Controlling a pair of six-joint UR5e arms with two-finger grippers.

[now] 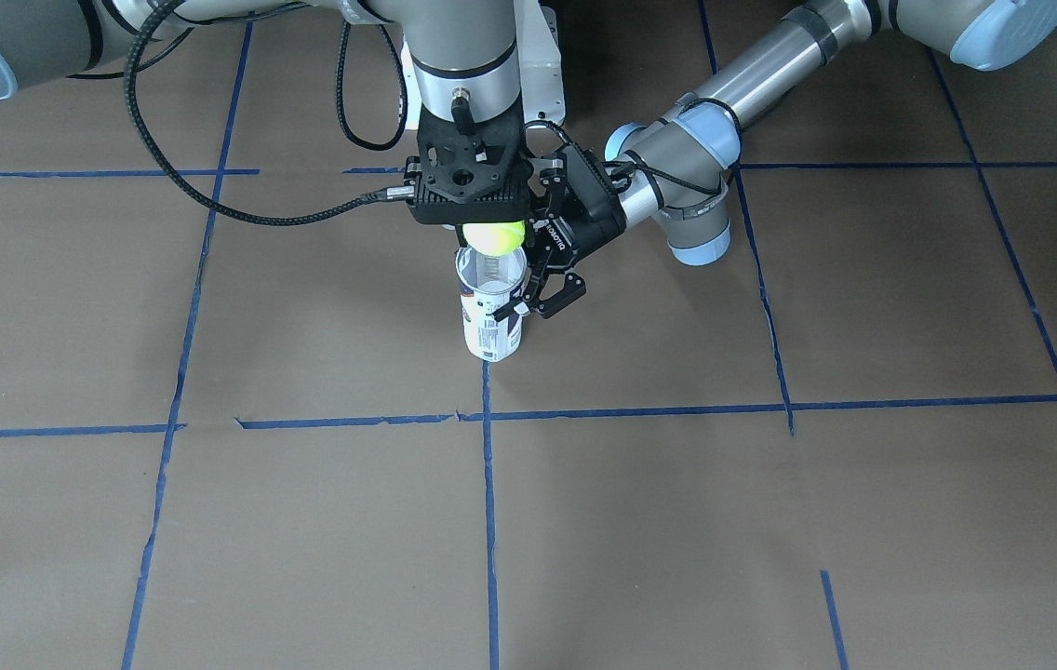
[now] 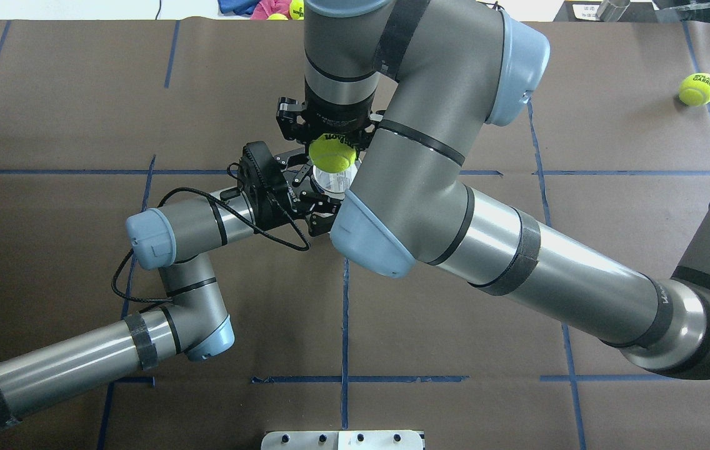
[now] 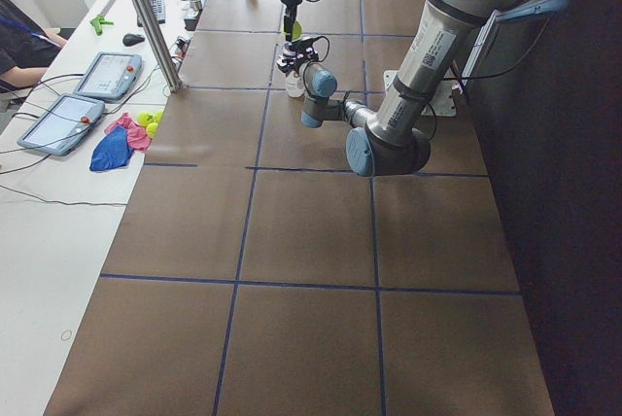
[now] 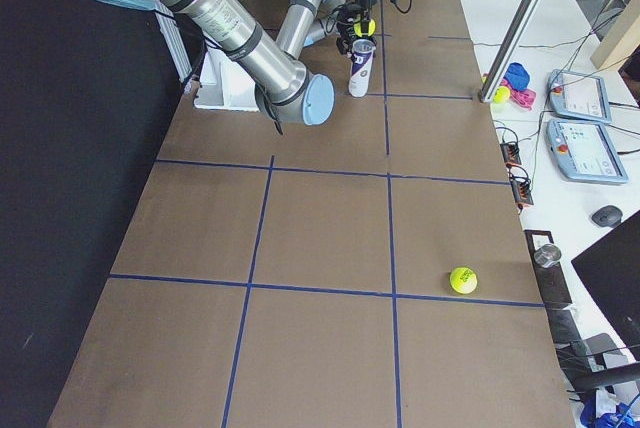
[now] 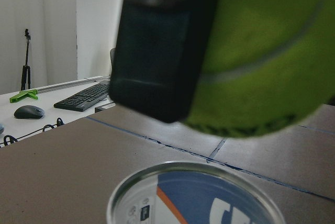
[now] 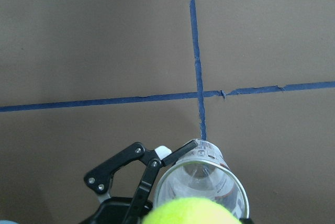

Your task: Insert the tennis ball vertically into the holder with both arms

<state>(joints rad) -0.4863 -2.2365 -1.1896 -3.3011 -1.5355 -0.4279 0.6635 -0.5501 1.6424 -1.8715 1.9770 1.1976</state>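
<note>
The holder (image 1: 491, 321), a clear can with a navy and white label, stands upright on the table with its mouth open upward. My left gripper (image 1: 533, 302) comes in from the side and is open around the holder's upper part; its fingers (image 6: 131, 164) show beside the rim (image 6: 230, 182). My right gripper (image 1: 491, 223) points straight down and is shut on the yellow-green tennis ball (image 1: 496, 239). The ball (image 2: 332, 154) hangs just above the holder's mouth (image 2: 330, 182), apart from it. In the left wrist view the ball (image 5: 261, 51) and one right finger (image 5: 157, 51) are above the rim (image 5: 125, 192).
A second tennis ball (image 2: 698, 89) lies on the table's far right (image 4: 462, 280). The white pedestal base (image 2: 342, 439) is at the robot's side. A desk with tablets, cloths and several balls (image 3: 146, 122) runs along the far edge. Blue tape lines cross the brown table.
</note>
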